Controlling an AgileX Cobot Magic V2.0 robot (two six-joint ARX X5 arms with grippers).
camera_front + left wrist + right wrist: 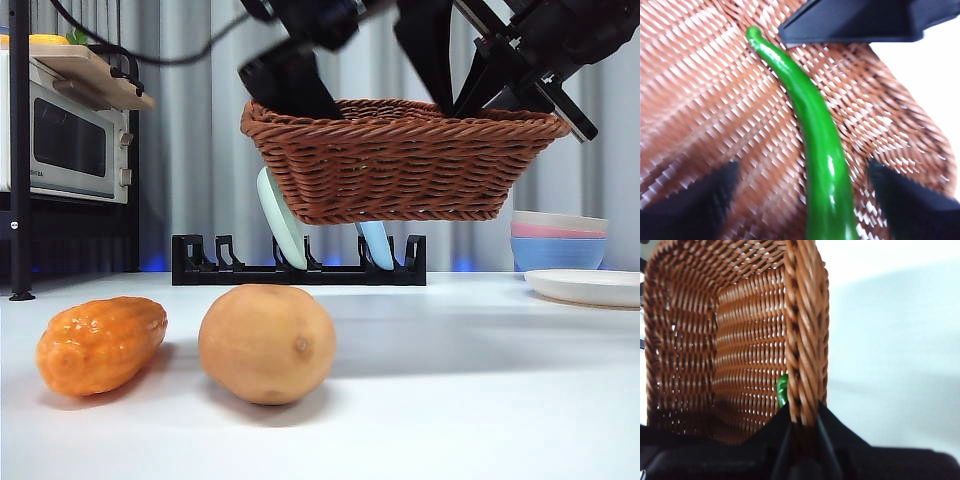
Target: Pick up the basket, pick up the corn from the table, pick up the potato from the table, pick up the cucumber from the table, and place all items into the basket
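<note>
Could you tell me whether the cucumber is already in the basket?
Yes: the cucumber lies on the woven floor of the basket, between the left gripper's open jaws.

Right tool (804, 427) clamped shut; left tool (800, 195) spread wide.

Both arms are all matte black, chunky angular housings w/ flat faces and sharp edges in the front view. A thin black cable (120, 45) loops off the top-left one. The left gripper (800, 200) has two plain black wedge fingers, blunt tips, no markings afaict. The right gripper (802, 422) is the same deal: black tapered jaws on a dark blocky base. Any screws or labels too blurry to tell tbh.
</note>
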